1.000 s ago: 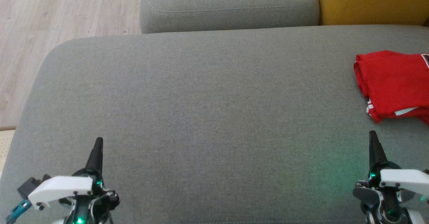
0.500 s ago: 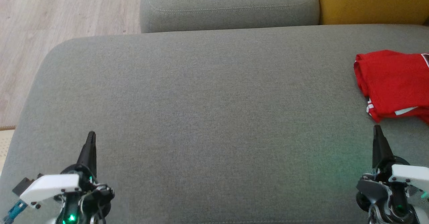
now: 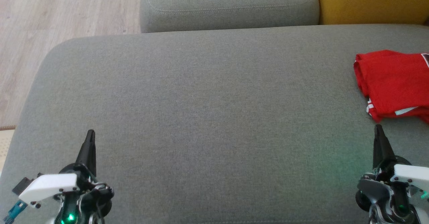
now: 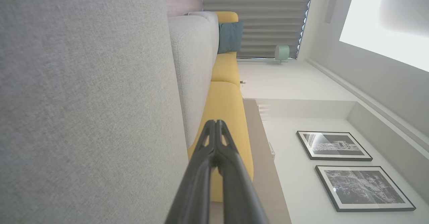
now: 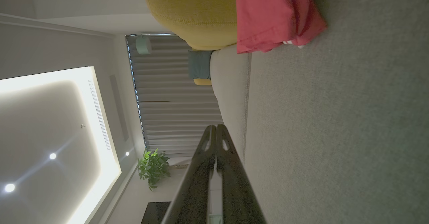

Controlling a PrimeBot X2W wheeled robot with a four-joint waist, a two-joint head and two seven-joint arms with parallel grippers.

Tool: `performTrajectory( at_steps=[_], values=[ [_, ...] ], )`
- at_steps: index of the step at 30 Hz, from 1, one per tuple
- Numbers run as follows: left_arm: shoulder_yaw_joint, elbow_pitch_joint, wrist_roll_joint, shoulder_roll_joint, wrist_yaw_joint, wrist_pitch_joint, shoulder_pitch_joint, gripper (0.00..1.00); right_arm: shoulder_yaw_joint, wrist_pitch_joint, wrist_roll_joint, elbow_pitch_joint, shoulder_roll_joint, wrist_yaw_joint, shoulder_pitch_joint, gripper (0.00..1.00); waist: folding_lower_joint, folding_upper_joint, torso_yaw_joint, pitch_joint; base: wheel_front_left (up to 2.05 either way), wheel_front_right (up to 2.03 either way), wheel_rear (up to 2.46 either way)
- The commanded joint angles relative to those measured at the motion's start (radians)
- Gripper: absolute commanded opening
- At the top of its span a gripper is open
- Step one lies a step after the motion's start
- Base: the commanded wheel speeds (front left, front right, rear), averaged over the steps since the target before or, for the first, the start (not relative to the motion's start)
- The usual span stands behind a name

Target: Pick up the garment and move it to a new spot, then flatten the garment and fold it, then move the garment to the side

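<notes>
The garment is red with white trim and lies folded at the right edge of the grey sofa seat; the right wrist view has it as a red bundle at the top. My right gripper is shut and empty, its tip just short of the garment's near edge. In its own view the fingers are pressed together. Far across the seat at the lower left, my left gripper is shut too, holding nothing, tips together in the left wrist view.
A grey back cushion and a yellow cushion line the far side. Wooden floor lies beyond the seat's left edge. The broad middle of the seat is bare fabric.
Both grippers drifted outward, the left one further left and the right one slightly right and toward the garment. The garment has not moved.
</notes>
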Motion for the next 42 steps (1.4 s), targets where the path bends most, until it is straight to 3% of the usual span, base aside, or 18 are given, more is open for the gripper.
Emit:
performTrajectory(
  at_steps=[1,42],
  values=[
    [0.043,-0.035,-0.001,0.007,-0.007,0.004,-0.053,0.00,0.020,0.006,0.007,-0.038,-0.006,-0.001,-0.053,0.00,0.0000,0.0000,0.000,0.000,0.00,0.00,0.00],
    [0.051,-0.035,0.005,0.002,-0.007,0.010,-0.054,0.00,0.020,0.006,0.007,-0.038,-0.006,-0.001,-0.053,0.00,0.0000,0.0000,0.000,0.000,0.00,0.00,0.00]
  ],
)
